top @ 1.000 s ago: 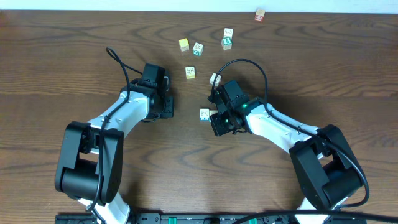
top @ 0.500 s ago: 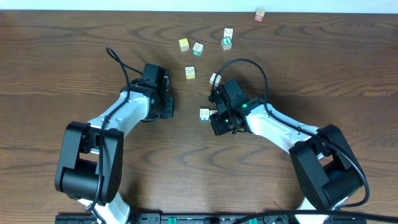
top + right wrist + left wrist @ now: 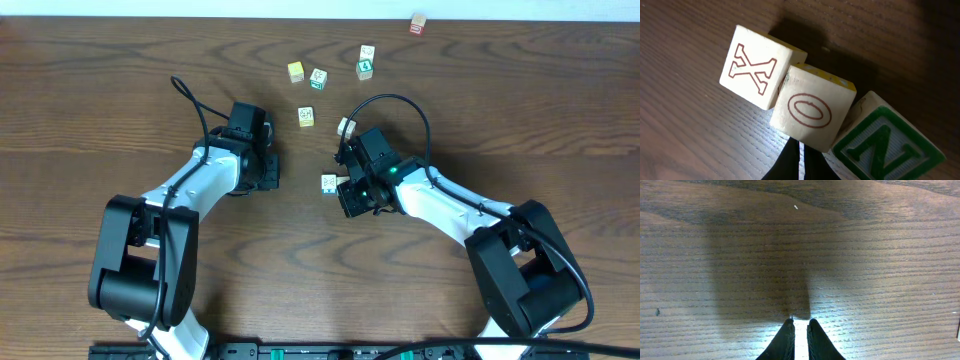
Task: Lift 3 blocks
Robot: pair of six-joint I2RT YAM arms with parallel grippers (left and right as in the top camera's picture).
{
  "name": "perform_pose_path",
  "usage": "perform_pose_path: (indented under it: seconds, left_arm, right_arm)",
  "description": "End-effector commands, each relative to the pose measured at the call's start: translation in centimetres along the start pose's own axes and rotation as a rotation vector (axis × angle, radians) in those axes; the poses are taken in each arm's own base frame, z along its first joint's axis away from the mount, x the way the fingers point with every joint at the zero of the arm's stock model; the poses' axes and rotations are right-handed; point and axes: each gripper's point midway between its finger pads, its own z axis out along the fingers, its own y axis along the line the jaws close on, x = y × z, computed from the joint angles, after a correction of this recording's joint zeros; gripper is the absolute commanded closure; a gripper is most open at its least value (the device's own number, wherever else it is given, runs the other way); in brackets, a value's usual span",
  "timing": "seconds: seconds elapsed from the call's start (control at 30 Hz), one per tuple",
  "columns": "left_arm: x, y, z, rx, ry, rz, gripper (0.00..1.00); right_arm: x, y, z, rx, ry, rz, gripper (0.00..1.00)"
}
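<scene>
Brown wood makes up the table, the biggest thing here, dark with wavy lines. Next come my two arms, white and black. My left arm bends in from the left and my right arm bends in from the right.

My left claw is almost pinched together, with only a thin slit between the tips. It has hold of nothing and hangs over bare wood. My right claw is pinched tight and has hold of nothing too.

Seen from my right wrist, three blocks sit in a row on the table, each touching the next. They are the X block, the O block with a yellow side, and the green N block. My right claw tips end right at the near edge of the O block. I cannot tell if they touch it.

From above, the teal-marked block sits on the table just beside my right claw, toward the middle. The whitish block sits a bit farther up, near my right arm's black cable. I cannot pick out the row of three from above.

Far up the table a yellow block sits among a few more blocks, and a reddish block sits alone by the far edge.
</scene>
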Motion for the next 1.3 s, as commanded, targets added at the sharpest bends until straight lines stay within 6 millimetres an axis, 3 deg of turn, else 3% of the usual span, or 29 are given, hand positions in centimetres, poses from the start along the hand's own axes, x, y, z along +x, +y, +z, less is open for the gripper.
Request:
perform_pose_path:
  seconds: [0.0,0.43,0.7,1.27]
  left_arm:
    - [0.1,0.1,-0.4,-0.003,-0.007,-0.002,0.89]
    - [0.1,0.1,-0.4,-0.003,-0.007,-0.002,0.88]
    - [0.1,0.1,-0.4,-0.003,-0.007,-0.002,0.88]
    - [0.1,0.1,-0.4,-0.004,-0.007,-0.002,0.88]
  right_arm:
    - [0.1,0.3,0.2,-0.009,0.003,0.007,0.97]
    - [-0.2,0.4,0.2,-0.012,-0.011,0.011,0.96]
    - [0.7,0.0,0.2,0.007,0.025,0.019,0.97]
    - [-0.6,-0.5,0.1,0.038,-0.031,0.01,0.94]
